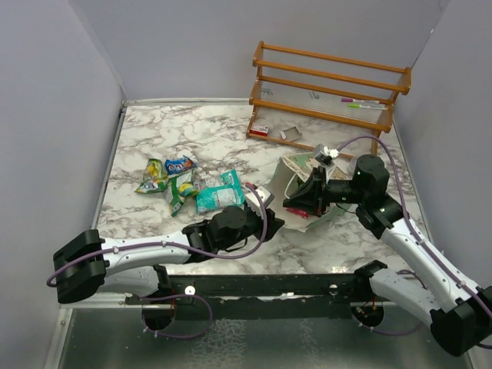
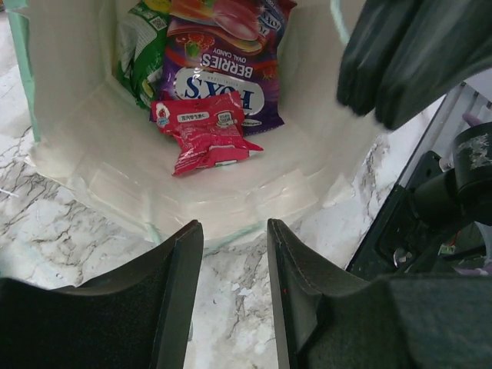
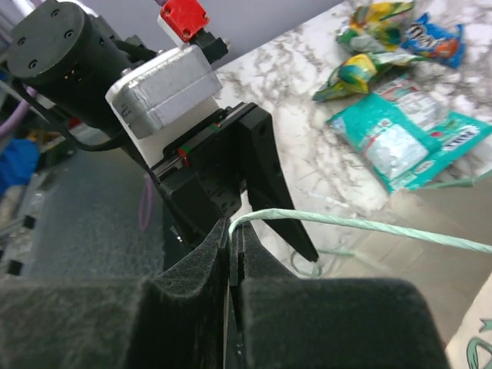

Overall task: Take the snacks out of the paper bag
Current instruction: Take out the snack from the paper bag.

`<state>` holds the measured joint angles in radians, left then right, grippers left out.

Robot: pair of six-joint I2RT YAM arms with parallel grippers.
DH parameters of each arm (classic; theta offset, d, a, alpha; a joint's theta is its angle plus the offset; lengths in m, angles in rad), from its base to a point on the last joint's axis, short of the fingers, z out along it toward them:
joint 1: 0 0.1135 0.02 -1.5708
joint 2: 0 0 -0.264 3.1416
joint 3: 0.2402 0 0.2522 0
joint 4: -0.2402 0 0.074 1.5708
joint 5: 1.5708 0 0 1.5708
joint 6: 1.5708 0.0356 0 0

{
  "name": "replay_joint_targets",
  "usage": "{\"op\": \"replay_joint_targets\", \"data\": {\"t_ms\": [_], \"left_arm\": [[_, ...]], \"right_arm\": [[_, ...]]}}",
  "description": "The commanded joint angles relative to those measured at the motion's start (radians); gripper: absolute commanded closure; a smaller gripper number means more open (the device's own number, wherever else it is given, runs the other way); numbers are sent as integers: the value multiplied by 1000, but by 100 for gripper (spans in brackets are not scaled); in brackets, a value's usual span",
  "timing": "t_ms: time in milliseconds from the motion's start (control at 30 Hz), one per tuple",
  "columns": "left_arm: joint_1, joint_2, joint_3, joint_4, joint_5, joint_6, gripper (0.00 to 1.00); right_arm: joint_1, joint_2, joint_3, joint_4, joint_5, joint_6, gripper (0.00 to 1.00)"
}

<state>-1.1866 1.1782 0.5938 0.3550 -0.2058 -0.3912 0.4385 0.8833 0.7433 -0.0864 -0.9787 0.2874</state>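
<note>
A robot lab cell: plain grey walls [image 1: 46,115] box in a marble-patterned table [image 1: 200,131].

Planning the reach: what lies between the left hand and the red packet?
Left wrist view: only a strip of marble table and the paper bag's bare inner wall.

Straight ahead at 12 o'clock of left gripper [image 2: 233,227], wide-open mouth of pale green paper bag [image 2: 69,115]: free lane between cream walls down to small red crinkly plastic packet [image 2: 201,138]. At 2 o'clock, blocked by black fingers [image 2: 400,61], apparently of right gripper [image 3: 233,229], pinched on thin pale green string handle [image 3: 369,224].
</note>
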Motion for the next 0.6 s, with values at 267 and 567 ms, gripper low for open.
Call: {"op": "replay_joint_targets", "data": {"t_ms": [267, 567], "left_arm": [[2, -71, -59, 61, 13, -19, 55], [2, 30, -44, 173, 77, -11, 58]], "right_arm": [[81, 116, -46, 291, -223, 196, 97], [85, 8, 39, -164, 80, -64, 97]]}}
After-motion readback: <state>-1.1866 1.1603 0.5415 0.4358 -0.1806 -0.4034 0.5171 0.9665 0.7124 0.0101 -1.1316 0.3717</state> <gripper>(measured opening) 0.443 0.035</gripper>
